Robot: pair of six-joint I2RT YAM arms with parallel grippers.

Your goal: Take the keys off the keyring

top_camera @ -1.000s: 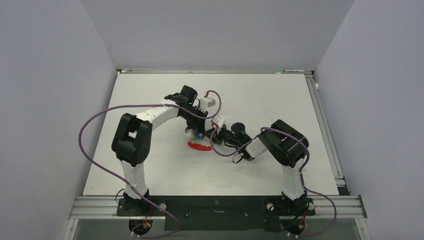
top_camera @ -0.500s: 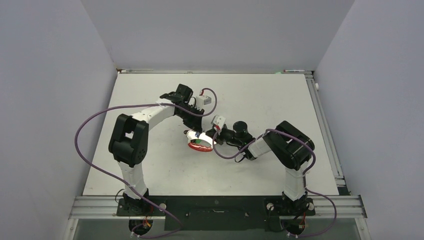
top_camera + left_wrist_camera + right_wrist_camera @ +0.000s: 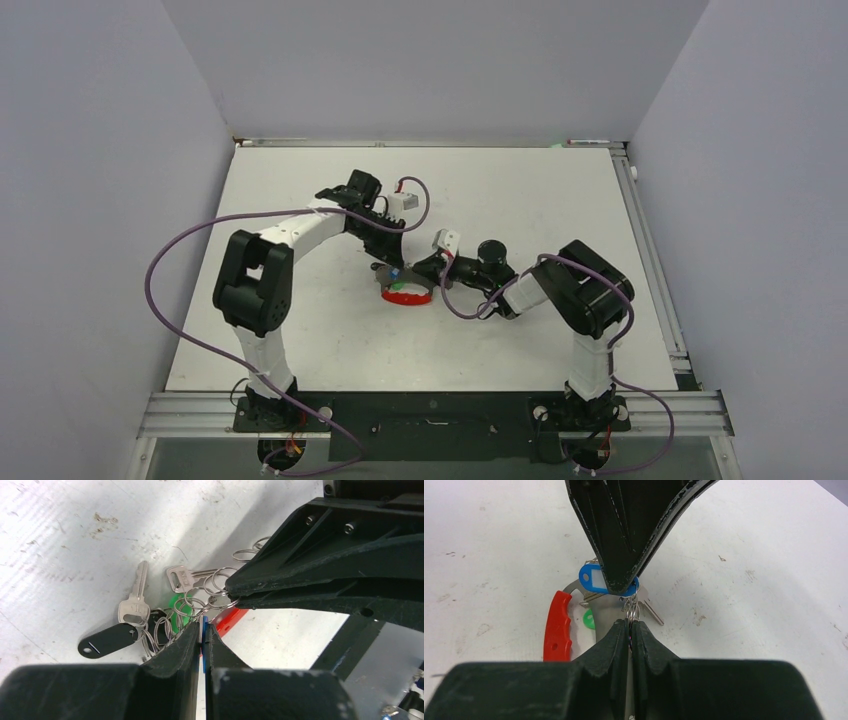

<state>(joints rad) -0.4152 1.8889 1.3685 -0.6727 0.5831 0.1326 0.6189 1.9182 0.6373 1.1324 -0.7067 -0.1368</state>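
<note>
The keyring lies mid-table, its red arc [image 3: 405, 296] showing in the right wrist view [image 3: 558, 630] and the left wrist view [image 3: 232, 620]. My left gripper [image 3: 202, 629] is shut on the blue key tag [image 3: 594, 577], just above the bunch [image 3: 392, 267]. My right gripper [image 3: 630, 624] is shut on the small silver split rings [image 3: 220, 586] that link the keys, tip to tip with the left [image 3: 418, 270]. Two silver keys [image 3: 135, 600] [image 3: 180, 577], a green key [image 3: 176, 605] tag and a black tag [image 3: 107, 640] lie on the table, hanging off the rings.
The white table [image 3: 520, 190] is walled by grey panels [image 3: 170, 290] on three sides. Purple cables loop off both arms. A metal rail [image 3: 440, 405] runs along the near edge by the arm bases.
The right wrist has drawn back to the right and the left gripper has shifted slightly left. The red arc has barely moved.
</note>
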